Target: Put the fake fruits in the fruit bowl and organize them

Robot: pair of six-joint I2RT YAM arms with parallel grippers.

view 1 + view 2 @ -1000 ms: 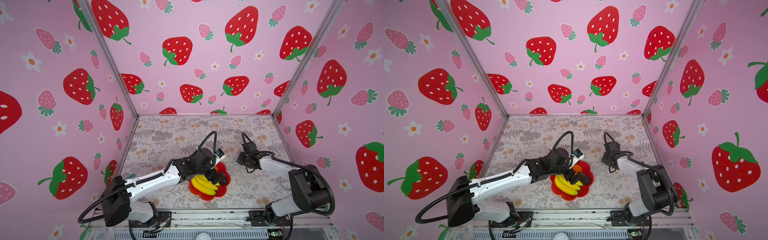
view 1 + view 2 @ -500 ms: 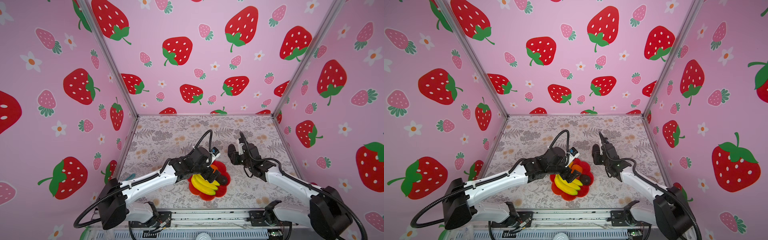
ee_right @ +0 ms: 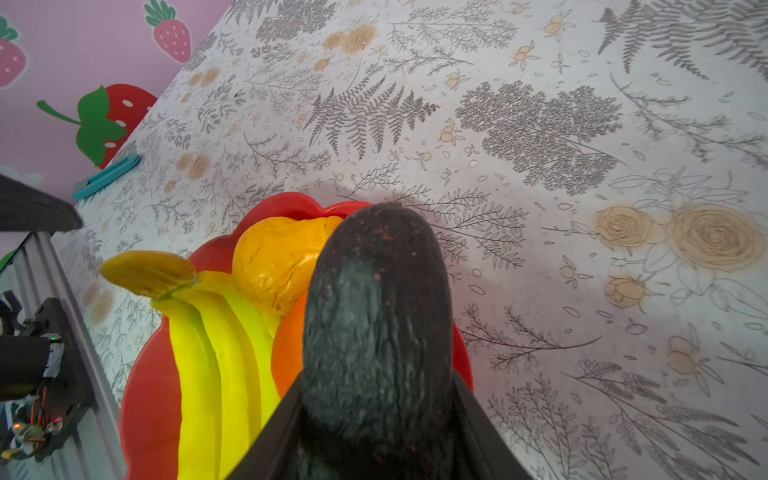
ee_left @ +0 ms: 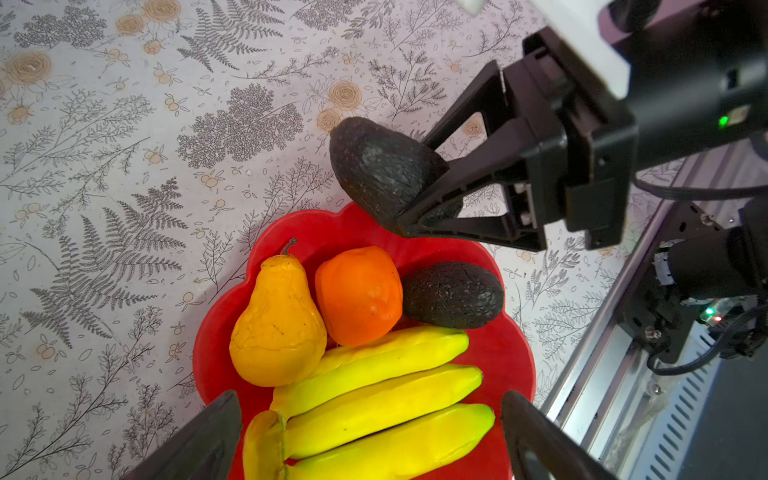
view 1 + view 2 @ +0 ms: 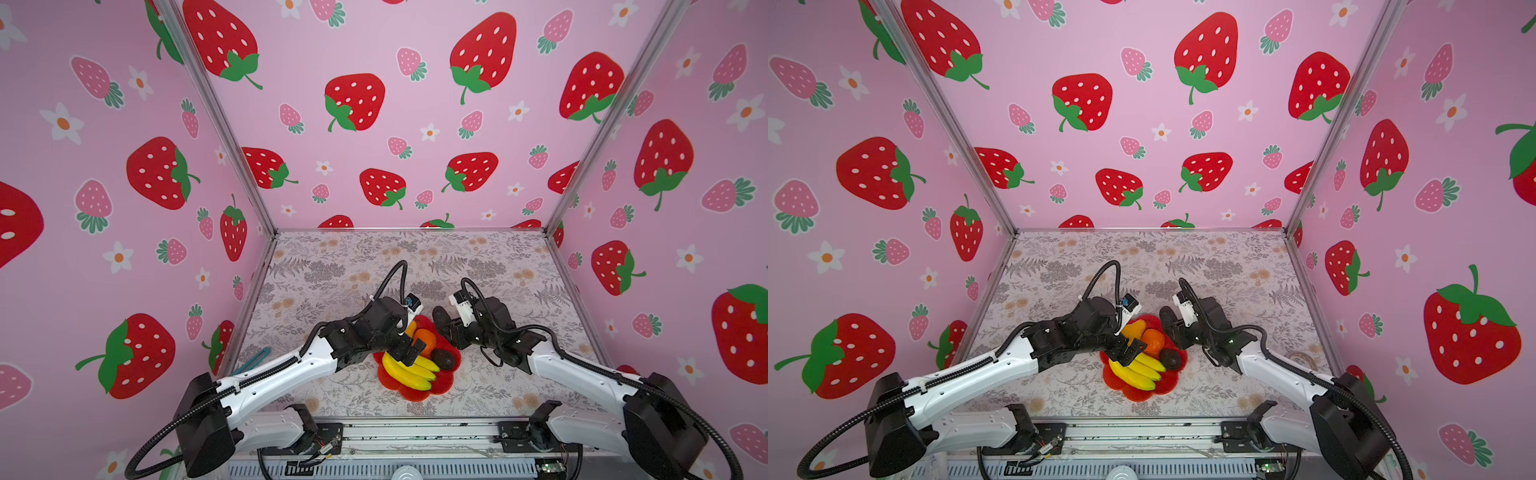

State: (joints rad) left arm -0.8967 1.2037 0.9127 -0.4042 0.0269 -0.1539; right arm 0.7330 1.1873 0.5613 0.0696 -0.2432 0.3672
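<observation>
The red fruit bowl sits near the table's front edge. It holds the yellow banana bunch, the pear, the orange and one dark avocado. My left gripper hangs open over the bananas and grips nothing. My right gripper is shut on a second avocado, held over the bowl's far right rim.
A teal tool lies by the left wall. A faint clear ring rests near the right wall. The metal front rail runs along the table's front edge, in front of the bowl. Pink strawberry-print walls close in three sides.
My right gripper has carried the avocado leftward, from the right of the table to the bowl's far right rim. The left gripper has stayed open over the bowl, shifting only slightly.
</observation>
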